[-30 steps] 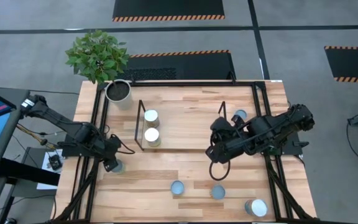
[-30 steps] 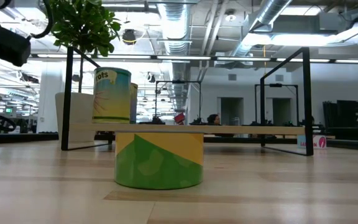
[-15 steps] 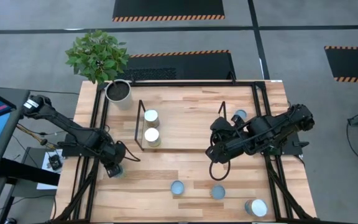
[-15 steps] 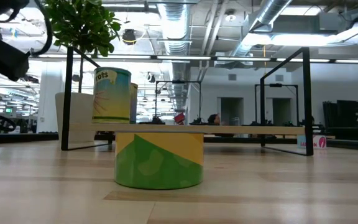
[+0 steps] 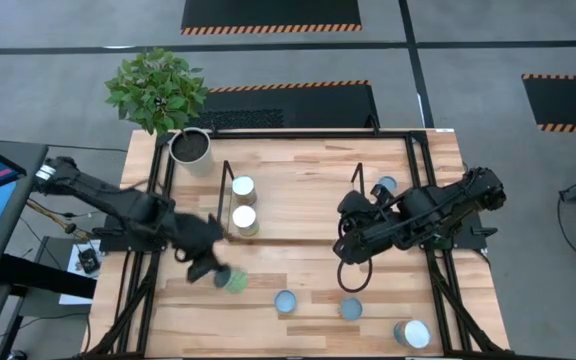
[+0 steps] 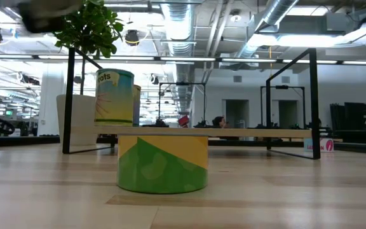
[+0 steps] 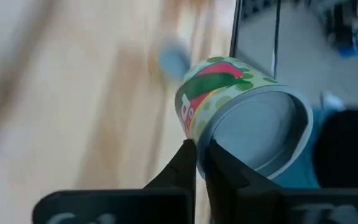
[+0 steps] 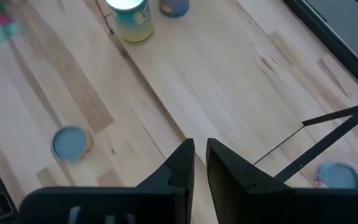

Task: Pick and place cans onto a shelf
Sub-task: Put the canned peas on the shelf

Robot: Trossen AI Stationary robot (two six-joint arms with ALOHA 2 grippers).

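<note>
My left gripper (image 5: 211, 268) (image 7: 199, 151) is shut over the table's near left part. From its fingertips a green-and-red can (image 7: 229, 112) (image 5: 233, 281) hangs tipped, with its pale end facing the wrist camera. The shelf (image 5: 308, 205) carries two cans (image 5: 243, 190) (image 5: 244, 220) at its left end, and one can (image 5: 386, 186) stands on the table beyond its right end. Three more cans (image 5: 285, 302) (image 5: 351, 308) (image 5: 411, 333) stand on the table's near part. My right gripper (image 5: 346, 250) (image 8: 199, 155) hangs slightly open and empty near the shelf's near edge. My left gripper's shut fingertips (image 7: 188, 149) pinch the tipped can's side wall (image 7: 194, 127), close to the rim of its pale end. The can's rim is between the fingers.
A white plant pot (image 5: 190, 148) with a leafy plant stands at the table's far left corner. Black wire uprights (image 5: 226, 200) (image 5: 358, 200) close the shelf's ends. In the low view a green-and-yellow can (image 6: 162, 162) stands close in front of the shelf.
My left gripper has swept quickly from the table's left edge toward the right. The can that stood upright under it has gone along, a little toward the near edge, and now hangs tipped from the fingertips. My right arm has kept still.
</note>
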